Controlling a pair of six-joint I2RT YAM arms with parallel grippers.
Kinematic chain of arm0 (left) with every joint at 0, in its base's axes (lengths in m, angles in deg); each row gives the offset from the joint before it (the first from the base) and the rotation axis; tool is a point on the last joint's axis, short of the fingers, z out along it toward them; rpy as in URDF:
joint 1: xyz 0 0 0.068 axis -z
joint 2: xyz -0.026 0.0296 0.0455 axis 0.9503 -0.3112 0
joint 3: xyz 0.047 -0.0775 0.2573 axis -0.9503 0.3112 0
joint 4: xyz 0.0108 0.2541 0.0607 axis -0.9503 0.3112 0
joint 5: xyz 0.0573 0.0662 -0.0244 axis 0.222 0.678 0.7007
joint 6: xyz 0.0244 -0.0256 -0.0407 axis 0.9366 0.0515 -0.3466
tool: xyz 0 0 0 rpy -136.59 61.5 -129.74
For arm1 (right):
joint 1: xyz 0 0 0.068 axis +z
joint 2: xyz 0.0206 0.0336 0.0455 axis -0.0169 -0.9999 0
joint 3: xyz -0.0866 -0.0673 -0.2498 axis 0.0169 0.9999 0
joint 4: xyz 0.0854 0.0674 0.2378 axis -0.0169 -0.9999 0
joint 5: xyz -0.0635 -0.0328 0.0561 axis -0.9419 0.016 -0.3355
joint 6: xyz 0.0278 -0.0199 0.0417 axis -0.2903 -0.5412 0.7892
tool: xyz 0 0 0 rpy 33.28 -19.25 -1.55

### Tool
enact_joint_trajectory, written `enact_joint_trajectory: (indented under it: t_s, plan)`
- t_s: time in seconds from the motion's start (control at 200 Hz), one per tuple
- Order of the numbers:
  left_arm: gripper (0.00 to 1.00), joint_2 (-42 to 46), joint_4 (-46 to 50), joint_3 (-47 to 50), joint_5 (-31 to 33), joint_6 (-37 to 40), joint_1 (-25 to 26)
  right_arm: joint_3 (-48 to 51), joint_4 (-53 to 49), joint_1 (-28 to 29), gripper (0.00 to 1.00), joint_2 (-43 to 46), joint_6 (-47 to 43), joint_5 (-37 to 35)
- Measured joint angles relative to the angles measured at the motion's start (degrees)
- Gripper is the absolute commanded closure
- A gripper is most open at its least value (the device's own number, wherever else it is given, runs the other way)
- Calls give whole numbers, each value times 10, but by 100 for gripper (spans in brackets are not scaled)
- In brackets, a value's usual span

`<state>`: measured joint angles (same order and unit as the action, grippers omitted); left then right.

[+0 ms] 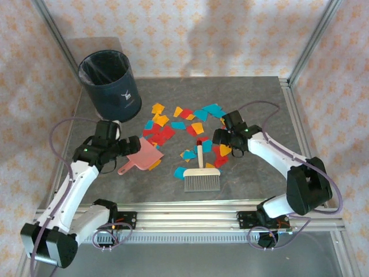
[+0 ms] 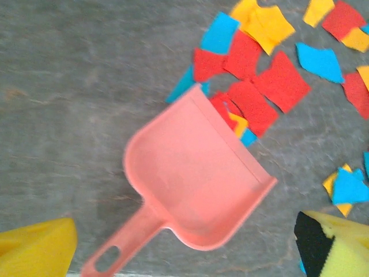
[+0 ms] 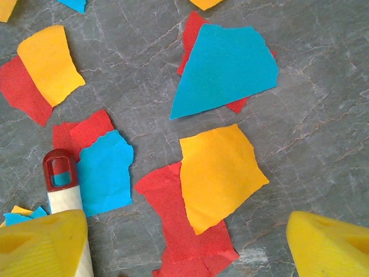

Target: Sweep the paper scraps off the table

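The left fingers (image 2: 36,247) were recorded spread wide, nothing gripped, with the pink dustpan (image 2: 190,179) and its handle seen in the gap between them. The right fingers (image 3: 41,245) were likewise spread wide and empty; the brush (image 3: 60,184) handle was seen just beside one, contact not determinable. The scraps (image 1: 164,134), red, yellow and blue, were scattered mid-table (image 1: 259,98), several at the dustpan's mouth. From above, the brush bristles and a dark bin (image 1: 109,81) at the far left were also noted.
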<state>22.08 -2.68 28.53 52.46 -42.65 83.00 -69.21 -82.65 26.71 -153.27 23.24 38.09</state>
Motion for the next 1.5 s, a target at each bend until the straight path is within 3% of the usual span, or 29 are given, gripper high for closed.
enact_joint_trajectory:
  t_s: [0.375,0.686,0.911,1.501]
  plan:
    - [19,-154,-50,-18,28,-109,207,22,22,0,10,20,4,-14]
    - [36,-333,-95,-140,44,-162,317,22,15,0,8,28,4,-48]
    - [53,-443,-131,-217,29,-191,360,25,6,0,7,41,3,-63]
    - [58,-565,-148,-292,1,-221,381,34,-21,-7,5,74,1,-97]
